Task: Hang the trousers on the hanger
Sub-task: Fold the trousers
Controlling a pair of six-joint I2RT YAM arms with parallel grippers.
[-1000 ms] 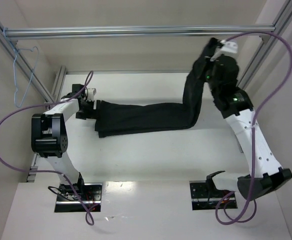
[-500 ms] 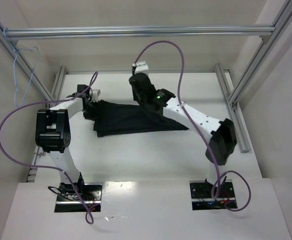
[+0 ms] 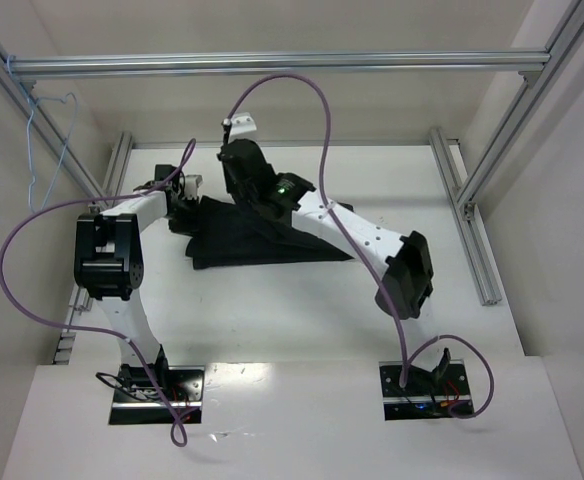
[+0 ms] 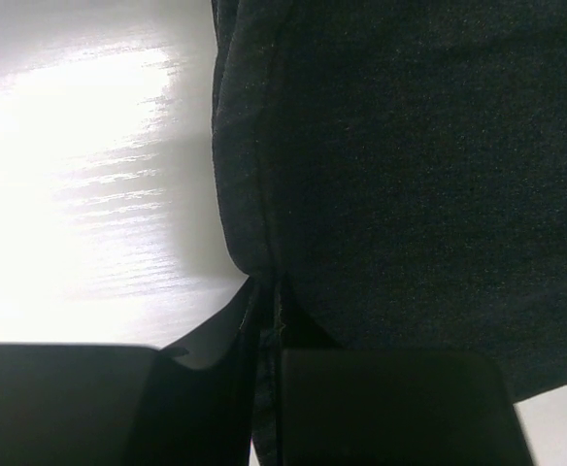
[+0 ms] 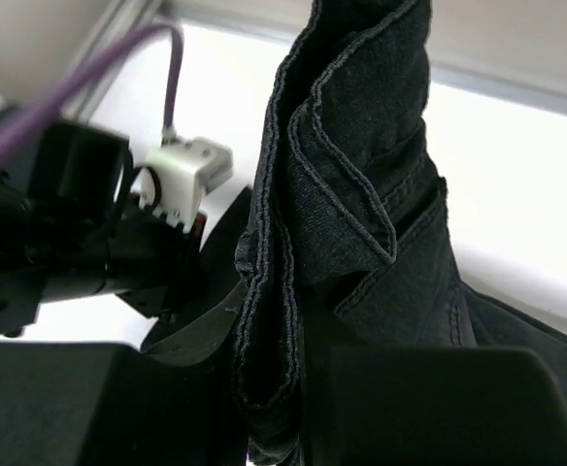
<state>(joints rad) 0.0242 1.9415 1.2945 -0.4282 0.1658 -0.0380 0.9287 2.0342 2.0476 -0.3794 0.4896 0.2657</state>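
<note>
Two claws clamp the trousers (image 3: 272, 243): left claw (image 4: 266, 296) newly shut, right claw (image 5: 288, 388) swung nearer the hanger (image 3: 48, 150), seemingly folding them.

top: overhead, wide | wrists: close-up, forward | shared: trousers (image 3: 237, 243)
</note>
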